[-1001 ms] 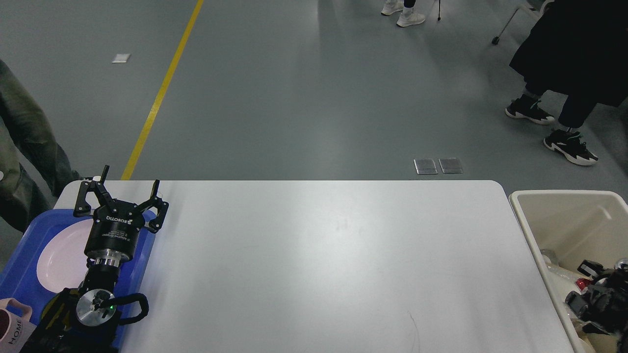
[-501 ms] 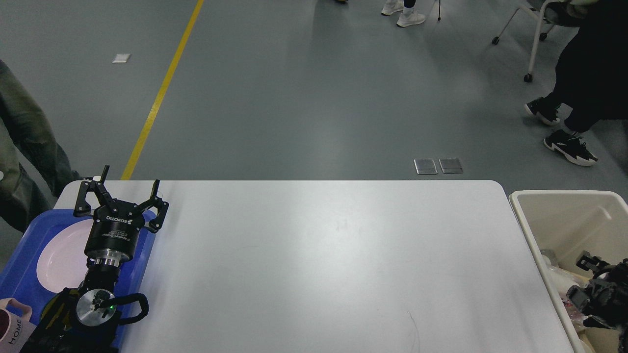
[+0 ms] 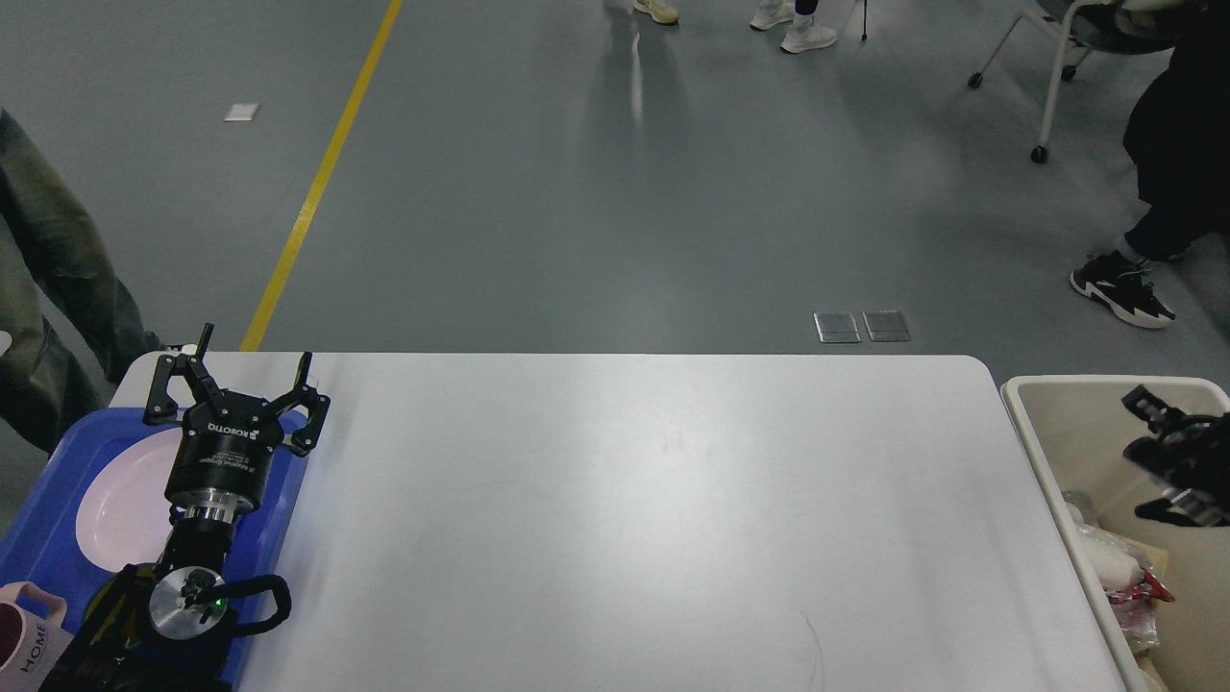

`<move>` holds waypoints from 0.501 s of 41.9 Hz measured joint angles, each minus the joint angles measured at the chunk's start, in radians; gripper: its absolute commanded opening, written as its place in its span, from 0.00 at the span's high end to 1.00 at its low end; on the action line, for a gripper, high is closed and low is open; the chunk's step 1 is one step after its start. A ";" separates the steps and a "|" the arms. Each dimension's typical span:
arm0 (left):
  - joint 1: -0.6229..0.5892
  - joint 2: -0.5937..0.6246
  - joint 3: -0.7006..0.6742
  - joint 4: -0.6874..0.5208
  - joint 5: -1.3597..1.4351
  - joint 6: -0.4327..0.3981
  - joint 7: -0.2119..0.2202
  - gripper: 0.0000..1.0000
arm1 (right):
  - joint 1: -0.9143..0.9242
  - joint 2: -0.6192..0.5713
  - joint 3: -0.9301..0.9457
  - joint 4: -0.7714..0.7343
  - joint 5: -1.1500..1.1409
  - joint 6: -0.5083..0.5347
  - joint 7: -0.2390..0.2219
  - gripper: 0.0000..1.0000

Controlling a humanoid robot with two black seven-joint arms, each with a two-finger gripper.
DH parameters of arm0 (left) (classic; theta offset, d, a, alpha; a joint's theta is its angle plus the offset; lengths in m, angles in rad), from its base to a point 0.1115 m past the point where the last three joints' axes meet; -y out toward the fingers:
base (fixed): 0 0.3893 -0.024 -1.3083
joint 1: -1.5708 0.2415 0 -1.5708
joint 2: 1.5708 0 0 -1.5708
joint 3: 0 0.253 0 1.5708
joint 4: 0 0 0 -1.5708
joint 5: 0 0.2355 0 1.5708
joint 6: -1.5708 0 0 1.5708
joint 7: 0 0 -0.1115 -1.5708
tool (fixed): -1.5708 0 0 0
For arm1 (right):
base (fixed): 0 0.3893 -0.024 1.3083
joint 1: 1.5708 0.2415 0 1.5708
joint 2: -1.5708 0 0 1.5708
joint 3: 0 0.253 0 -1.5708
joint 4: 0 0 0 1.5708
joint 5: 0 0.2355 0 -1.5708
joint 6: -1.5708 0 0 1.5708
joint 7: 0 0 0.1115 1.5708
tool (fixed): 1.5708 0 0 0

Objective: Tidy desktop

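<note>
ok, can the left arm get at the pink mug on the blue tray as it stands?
Probably, but awkwardly. The left gripper is open and empty above the blue tray, while the pink mug sits back beside the arm's own wrist, so it would have to fold back.

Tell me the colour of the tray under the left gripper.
Blue; the tray holds a pink plate, seen in the head view.

Beyond the table you have: grey glossy floor (image 3: 596, 192); one yellow floor line (image 3: 317, 183) running diagonally at left; two metal floor plates (image 3: 861, 326) side by side; a wheeled chair (image 3: 1057, 58) at upper right; bystanders' shoes (image 3: 1121, 286) and legs at the edges.
</note>
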 measured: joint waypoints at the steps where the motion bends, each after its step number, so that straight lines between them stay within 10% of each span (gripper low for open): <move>1: 0.000 0.000 0.000 0.000 0.000 0.000 0.000 0.03 | 0.014 -0.013 0.041 0.012 0.000 0.000 0.004 0.00; 21: 0.000 0.000 0.000 0.000 0.000 0.000 0.000 0.03 | -0.015 -0.034 1.198 0.154 -0.002 0.011 0.016 0.00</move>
